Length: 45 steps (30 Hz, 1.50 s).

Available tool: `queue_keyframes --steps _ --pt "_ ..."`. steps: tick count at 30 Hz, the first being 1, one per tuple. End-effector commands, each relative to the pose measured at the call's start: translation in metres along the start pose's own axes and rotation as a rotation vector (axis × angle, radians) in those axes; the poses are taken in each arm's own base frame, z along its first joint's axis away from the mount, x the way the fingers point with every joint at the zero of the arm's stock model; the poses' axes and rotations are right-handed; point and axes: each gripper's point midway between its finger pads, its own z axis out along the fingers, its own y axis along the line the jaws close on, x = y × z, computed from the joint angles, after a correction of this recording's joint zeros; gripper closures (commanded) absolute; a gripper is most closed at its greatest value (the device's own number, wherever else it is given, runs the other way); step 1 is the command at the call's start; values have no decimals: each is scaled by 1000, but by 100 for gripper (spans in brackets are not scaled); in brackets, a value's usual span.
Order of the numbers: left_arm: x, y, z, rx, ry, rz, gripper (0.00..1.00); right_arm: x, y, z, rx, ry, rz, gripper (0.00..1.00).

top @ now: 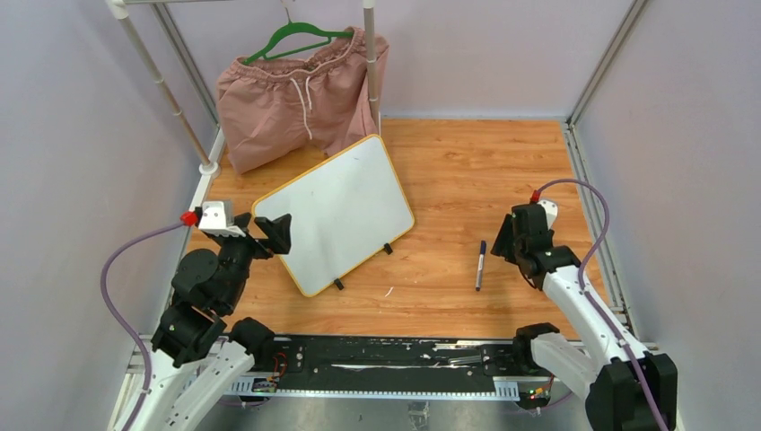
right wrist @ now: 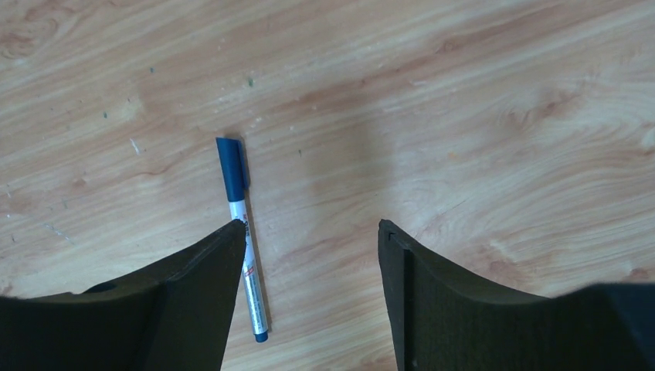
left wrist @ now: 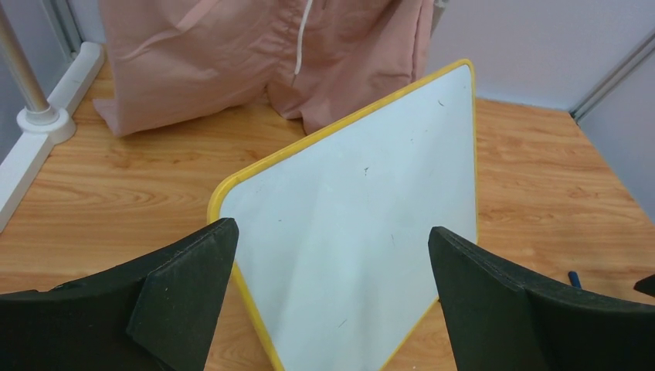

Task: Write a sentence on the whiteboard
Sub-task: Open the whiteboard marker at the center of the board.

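The whiteboard (top: 336, 211) with its yellow frame lies tilted on the wooden table, left of centre, resting on two small black feet. Its white face (left wrist: 363, 232) carries only a few faint specks; no sentence is in view. My left gripper (top: 262, 232) hovers open at the board's near-left corner, the board showing between its fingers (left wrist: 332, 232). A blue-capped marker (top: 481, 265) lies flat on the table to the right of the board. My right gripper (top: 504, 241) stands open just right of the marker (right wrist: 234, 174), whose lower part shows between the two fingers, close to the left one.
Pink shorts (top: 301, 99) hang on a green hanger from a white rack behind the board, their hem touching the table (left wrist: 255, 54). The rack's pole base (top: 208, 167) stands at the back left. A black rail (top: 386, 364) runs along the near edge. Walls close three sides.
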Motion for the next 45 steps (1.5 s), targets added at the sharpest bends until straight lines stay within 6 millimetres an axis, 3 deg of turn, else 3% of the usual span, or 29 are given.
queue_keyframes --steps 1,7,18,38,45 --pt "-9 3 -8 1 -41 29 0 18 6 10 -47 84 -4 35" --pt "-3 -18 -7 119 -27 40 0 36 31 18 -153 202 -27 41" --pt "0 -27 -10 170 -14 54 0 58 41 25 -179 284 -139 47" --pt "-1 -28 -13 182 -25 52 0 77 38 37 -110 366 -228 66" --pt "-1 -28 -14 183 -26 51 0 83 36 38 -102 389 -232 84"
